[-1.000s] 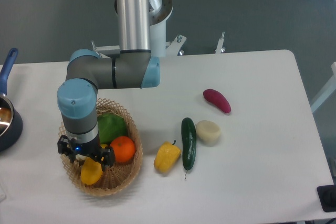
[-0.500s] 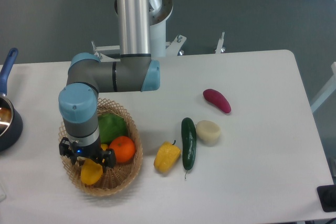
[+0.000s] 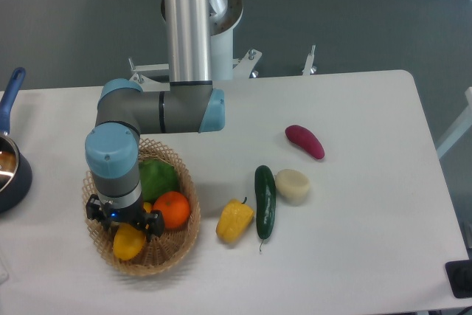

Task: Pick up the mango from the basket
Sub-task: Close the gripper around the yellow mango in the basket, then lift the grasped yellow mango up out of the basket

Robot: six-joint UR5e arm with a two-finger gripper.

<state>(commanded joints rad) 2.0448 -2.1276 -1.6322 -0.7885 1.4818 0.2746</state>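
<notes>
I find the mango (image 3: 127, 243) in the basket (image 3: 179, 243) near the desk's front-left corner, directly under my gripper (image 3: 123, 220). Finger state: wide open. I judge it smooth, firm, likely slippery; best gripped across its narrow middle.

There are no words, numbers, labels or signs to read anywhere here.
</notes>
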